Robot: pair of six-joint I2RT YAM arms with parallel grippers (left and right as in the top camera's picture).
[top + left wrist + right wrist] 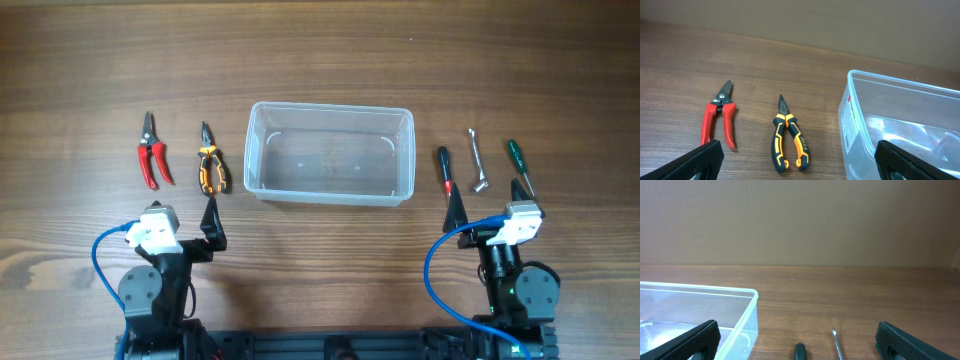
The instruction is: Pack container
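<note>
The container (330, 106) is a clear plastic bin standing empty at the table's middle; it also shows in the left wrist view (900, 89) and the right wrist view (700, 291). Left of it lie red-handled snips (152, 155) (717, 117) and orange-black pliers (210, 167) (787, 140). Right of it lie a black-red screwdriver (445, 170) (800, 351), a small metal wrench (478, 162) (837, 341) and a green screwdriver (518, 163). My left gripper (183, 222) (800, 162) is open and empty, just short of the pliers. My right gripper (488, 205) (800, 342) is open and empty, just short of the screwdrivers.
The wooden table (320, 50) stretches bare behind the container. Blue cables (100, 255) loop beside each gripper's wrist near the front edge. A plain brown wall (800, 220) stands beyond the table's far edge.
</note>
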